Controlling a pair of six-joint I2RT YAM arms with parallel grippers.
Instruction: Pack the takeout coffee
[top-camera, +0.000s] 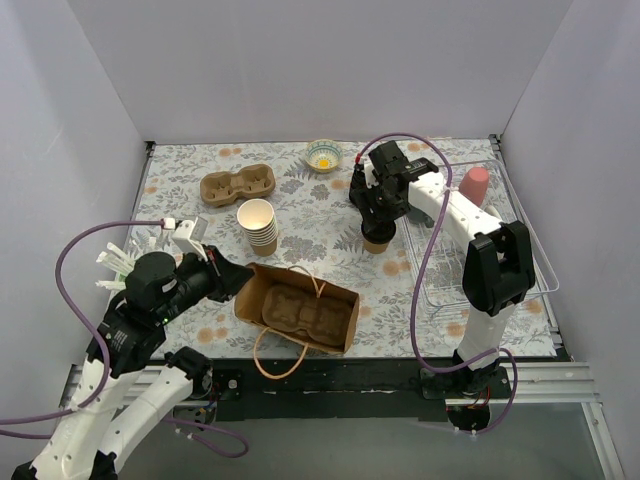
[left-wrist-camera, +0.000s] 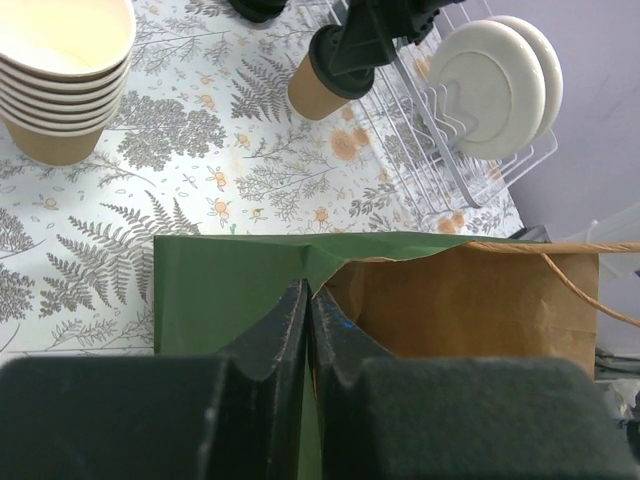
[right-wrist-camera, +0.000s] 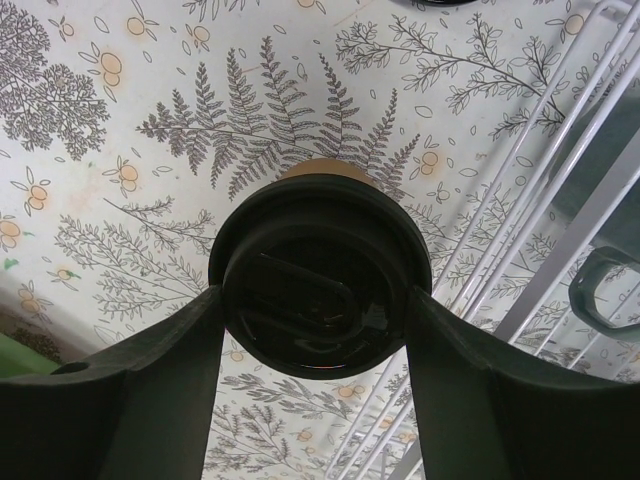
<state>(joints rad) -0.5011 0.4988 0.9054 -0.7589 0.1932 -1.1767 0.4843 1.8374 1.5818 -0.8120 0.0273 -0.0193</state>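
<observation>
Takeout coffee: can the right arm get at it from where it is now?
Probably yes: the right claw straddles the takeout coffee, a jaw either side of its lid, nothing between. The wire rack stands beside it.

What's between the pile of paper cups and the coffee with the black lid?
Only bare fern-patterned tablecloth lies between the stack of lidless brown paper cups and the brown paper coffee cup with black lid; the top view shows it.
</observation>
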